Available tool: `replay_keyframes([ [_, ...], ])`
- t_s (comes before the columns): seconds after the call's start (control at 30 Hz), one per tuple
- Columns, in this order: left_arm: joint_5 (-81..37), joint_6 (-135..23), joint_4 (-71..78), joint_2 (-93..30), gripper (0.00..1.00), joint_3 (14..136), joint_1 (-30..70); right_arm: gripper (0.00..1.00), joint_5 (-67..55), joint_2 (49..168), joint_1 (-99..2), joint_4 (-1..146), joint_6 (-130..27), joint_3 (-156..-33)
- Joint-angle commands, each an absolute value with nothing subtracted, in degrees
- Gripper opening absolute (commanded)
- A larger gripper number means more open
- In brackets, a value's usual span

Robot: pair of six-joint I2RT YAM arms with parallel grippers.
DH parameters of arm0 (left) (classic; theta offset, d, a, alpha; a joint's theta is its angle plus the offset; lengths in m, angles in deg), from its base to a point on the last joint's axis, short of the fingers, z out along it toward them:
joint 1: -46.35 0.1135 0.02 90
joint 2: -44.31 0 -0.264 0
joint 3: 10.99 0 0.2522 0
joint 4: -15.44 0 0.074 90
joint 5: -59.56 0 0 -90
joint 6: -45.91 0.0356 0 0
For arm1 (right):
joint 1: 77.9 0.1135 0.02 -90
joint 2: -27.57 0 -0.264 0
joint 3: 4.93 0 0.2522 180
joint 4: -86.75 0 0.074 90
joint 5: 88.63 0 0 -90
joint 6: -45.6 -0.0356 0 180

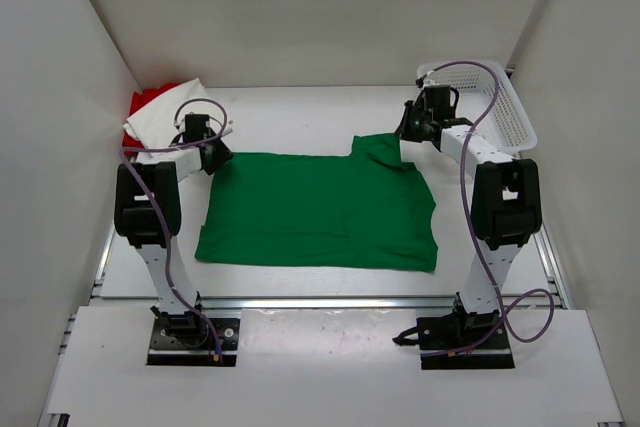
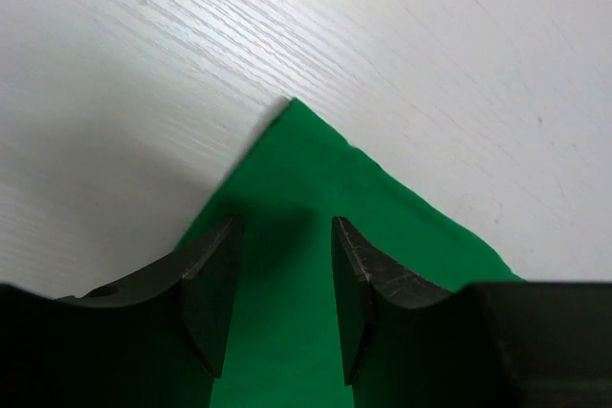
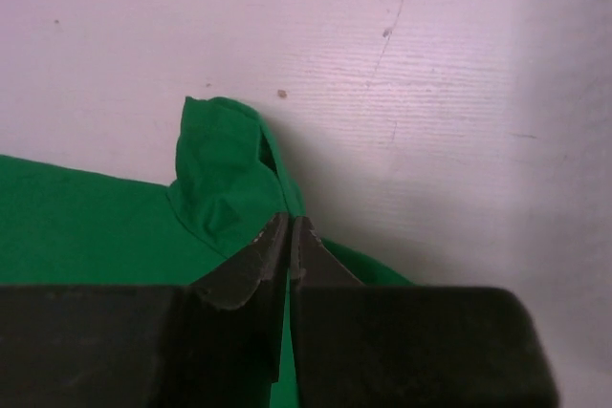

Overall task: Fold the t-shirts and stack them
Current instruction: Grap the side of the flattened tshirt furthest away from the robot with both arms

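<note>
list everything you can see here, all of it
green cloth t-shirt: one, green, spread flat mid-table
white cloth t-shirt: one, white, far left corner, on the red one
red cloth t-shirt: one, red, far left corner, under the white
white plastic mesh basket: one, white, far right
white table: one, white, under everything
left gripper: one, black, open over the green shirt's far left corner
right gripper: one, black, shut on the green shirt's far right corner
</note>
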State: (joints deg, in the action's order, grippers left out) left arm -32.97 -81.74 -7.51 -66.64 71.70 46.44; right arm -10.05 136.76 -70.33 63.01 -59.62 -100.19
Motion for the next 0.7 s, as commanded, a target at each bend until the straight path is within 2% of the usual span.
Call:
replay_keyframes([
  [0.0,-38.08,-79.78,-8.35,-65.90,0.52,75.72,46.35,0.00,-11.37,137.96,-70.69,64.46,-59.78,-100.08],
  [0.23,-40.46,-76.09,-14.14,-72.14,0.55,85.03,46.17,0.00,-13.31,139.02,-70.96,65.78,-60.40,-99.82],
  [0.5,-38.62,-73.01,-17.91,-75.30,0.46,88.99,46.08,0.00,-14.10,138.93,-71.22,67.36,-61.27,-98.94],
  [0.67,-39.32,-72.04,-20.03,-77.23,0.50,91.72,45.21,0.00,-14.72,138.23,-71.22,67.80,-61.54,-98.15],
])
